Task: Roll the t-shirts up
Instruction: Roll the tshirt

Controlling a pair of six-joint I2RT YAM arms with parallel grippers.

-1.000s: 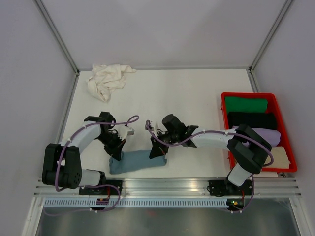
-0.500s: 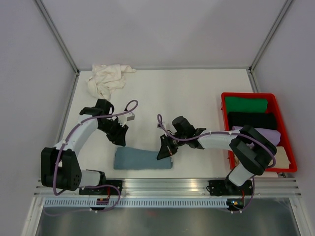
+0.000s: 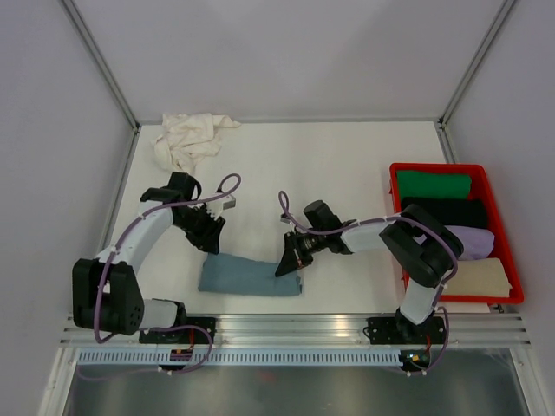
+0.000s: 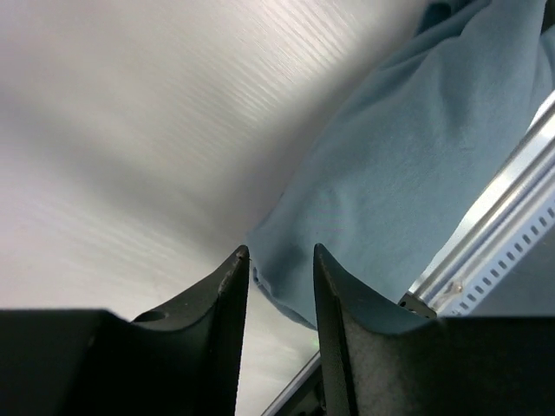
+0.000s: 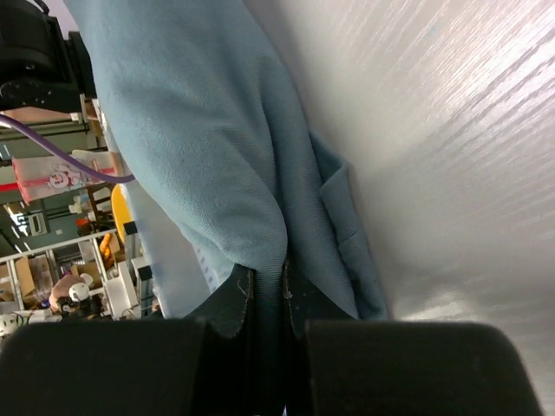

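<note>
A dusty blue-grey t-shirt (image 3: 247, 277) lies folded into a long strip near the table's front edge. My right gripper (image 3: 290, 263) is shut on the strip's right end; its wrist view shows the blue cloth (image 5: 225, 147) pinched between the fingers (image 5: 227, 303). My left gripper (image 3: 208, 241) hovers open just above the strip's left end, nothing between its fingers (image 4: 227, 295), with the blue shirt (image 4: 416, 165) lying just beyond the tips. A cream-white t-shirt (image 3: 186, 139) lies crumpled at the table's back left corner.
A red plastic crate (image 3: 395, 186) at the right holds green, black, lilac and cream rolled garments. An aluminium rail (image 3: 295, 328) runs along the near edge. Slanted frame posts rise at both back corners.
The left gripper has opened, let go of the blue shirt's left end and drawn back. The shirt has dropped from a raised fold to lie flat. The right gripper has lowered with its end.
</note>
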